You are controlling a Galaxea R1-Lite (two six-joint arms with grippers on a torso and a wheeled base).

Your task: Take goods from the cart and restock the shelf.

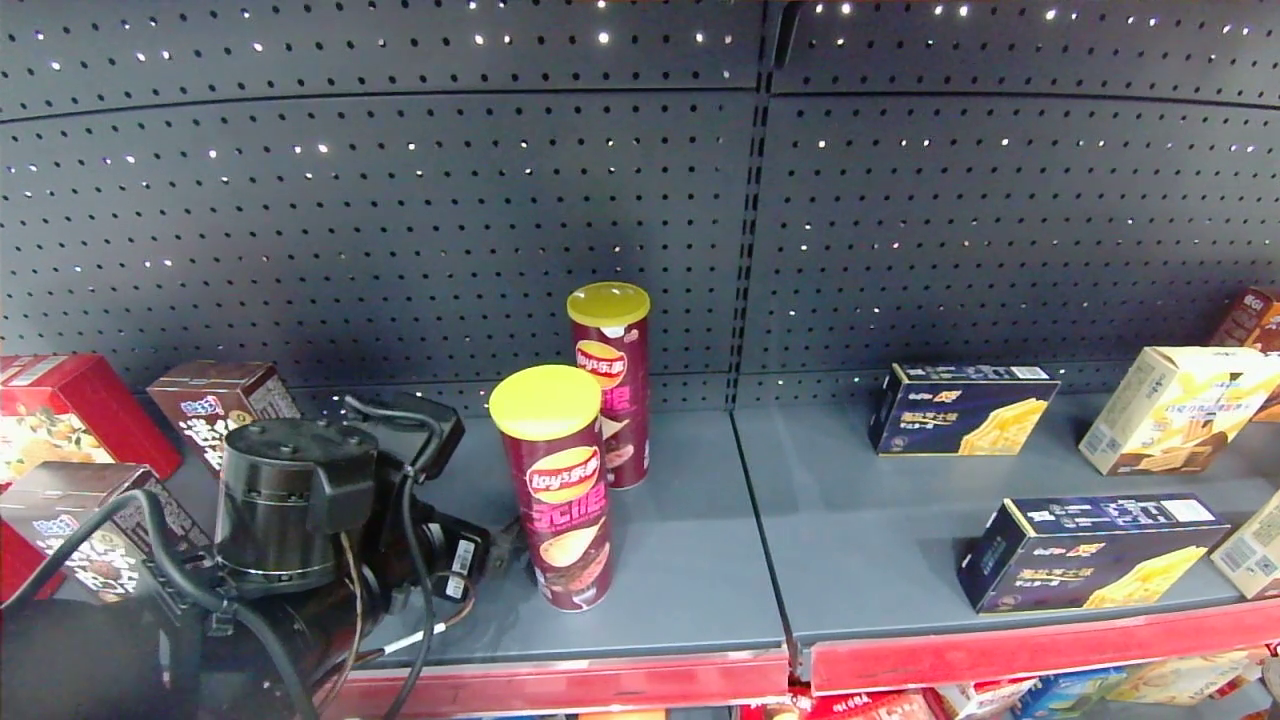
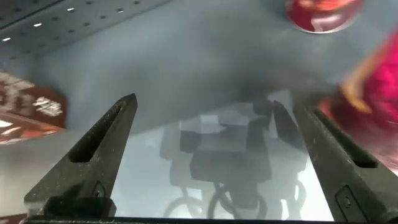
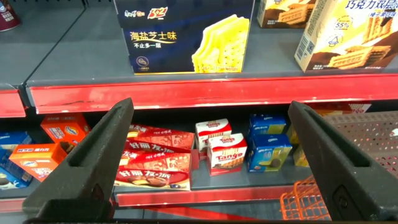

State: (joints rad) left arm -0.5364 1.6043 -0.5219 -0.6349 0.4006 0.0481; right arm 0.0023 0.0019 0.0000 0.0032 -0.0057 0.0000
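Right wrist view, cart (image 3: 303,200), spread tool (image 3: 210,104), head view, front chip can (image 1: 565,490)

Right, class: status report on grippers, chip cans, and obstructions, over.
Left gripper open, empty, low over shelf beside front can. Right gripper open, empty, facing shelf edge. Front can, rear can upright. Brown box beside left arm.

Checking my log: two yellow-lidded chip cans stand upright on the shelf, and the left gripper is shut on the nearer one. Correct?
No. The left gripper is open and empty, as the left wrist view shows; the nearer can stands beside it. The rest holds.
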